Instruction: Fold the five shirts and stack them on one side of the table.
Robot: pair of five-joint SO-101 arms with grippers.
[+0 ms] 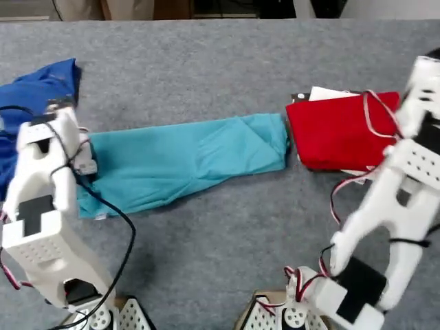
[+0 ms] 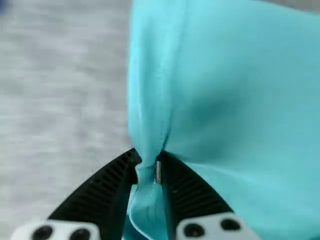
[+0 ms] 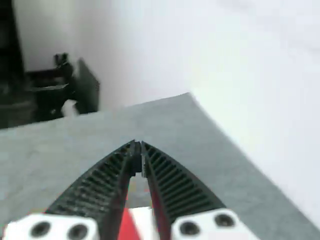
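Fingers of left gripper (image 2: 147, 162) pinch one end of the long teal cloth shirt (image 1: 185, 161), presumably for folding. Right gripper (image 3: 136, 150), fingers pressed together, is raised to the right of the folded red cloth shirt (image 1: 337, 130) beside it.

No readable text, number or sign anywhere in view. On the counter (image 1: 227, 69), the teal shirt (image 1: 185, 161) and red shirt (image 1: 340, 130) are plain cloth with no legible lettering. Small white marks on the edge of a dark shirt (image 1: 300, 97) at the red shirt's far corner, beside a white sheet (image 1: 326, 93): too small to read.
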